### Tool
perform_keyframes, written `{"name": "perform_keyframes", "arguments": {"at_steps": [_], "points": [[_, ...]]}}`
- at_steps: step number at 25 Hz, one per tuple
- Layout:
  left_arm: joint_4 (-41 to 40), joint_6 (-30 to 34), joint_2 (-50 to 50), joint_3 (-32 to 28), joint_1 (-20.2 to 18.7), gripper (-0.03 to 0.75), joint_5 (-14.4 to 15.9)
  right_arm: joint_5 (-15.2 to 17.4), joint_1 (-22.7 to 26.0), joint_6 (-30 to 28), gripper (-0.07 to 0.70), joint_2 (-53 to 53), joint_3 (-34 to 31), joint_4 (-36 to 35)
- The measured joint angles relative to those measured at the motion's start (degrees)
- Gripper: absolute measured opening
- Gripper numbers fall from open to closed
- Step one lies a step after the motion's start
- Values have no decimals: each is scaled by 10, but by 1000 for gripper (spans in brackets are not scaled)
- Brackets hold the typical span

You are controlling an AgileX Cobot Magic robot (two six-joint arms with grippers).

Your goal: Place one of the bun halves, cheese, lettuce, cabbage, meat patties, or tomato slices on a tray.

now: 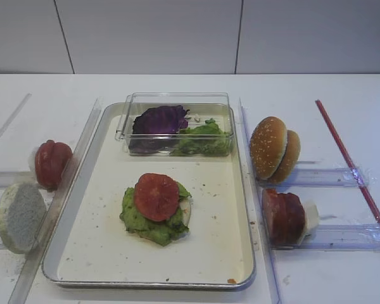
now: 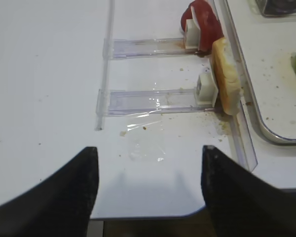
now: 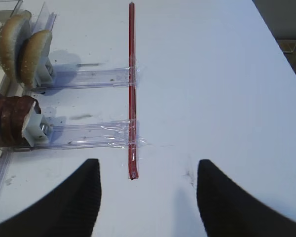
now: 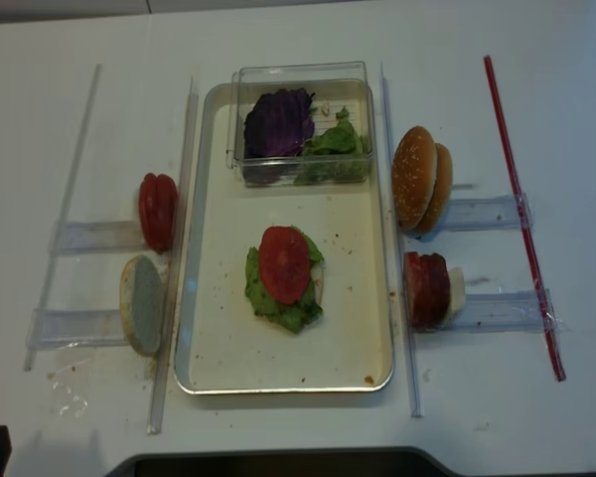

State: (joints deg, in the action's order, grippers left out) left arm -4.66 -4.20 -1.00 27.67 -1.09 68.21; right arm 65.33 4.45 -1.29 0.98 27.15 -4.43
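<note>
Both grippers hang back over bare table, clear of the food. Seen from its wrist camera, the left gripper [image 2: 147,190] has its dark fingers spread wide with nothing between them; the right gripper [image 3: 149,195] stands the same way, apart and empty.

Ahead of the left gripper, clear plastic holders carry a bun half [image 2: 226,76] standing on edge just beside the tray's rim [image 2: 246,94], and behind it the tomato slices [image 2: 203,22]. Ahead of the right gripper stand the sesame bun halves [image 3: 24,47] and the meat patties [image 3: 7,121] with a white holder block [image 1: 310,215] against them.

On the tray [image 1: 101,253] a stack is begun: lettuce [image 1: 142,221] over a pale base, one tomato slice [image 1: 156,196] on top. At the tray's far end a clear box [image 1: 177,101] holds purple cabbage [image 1: 159,120] and more lettuce.

By my judgement this is a pause between placements; the next move calls for choosing one ingredient, reaching to its holder, closing on it, and carrying it to the stack.

No brand, label or writing can be read anywhere.
</note>
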Motion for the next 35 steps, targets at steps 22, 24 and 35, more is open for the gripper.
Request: {"name": "perform_keyframes", "arguments": {"at_steps": [22,24,35], "points": [[0,0,0,0,7,433,0,0,0,0,445,0,0,0],[0,1,0,0,7,433,-1,0,0,-1,445,0,0,0],[0,1,0,0,7,433,-1,0,0,-2,445,0,0,0]]}}
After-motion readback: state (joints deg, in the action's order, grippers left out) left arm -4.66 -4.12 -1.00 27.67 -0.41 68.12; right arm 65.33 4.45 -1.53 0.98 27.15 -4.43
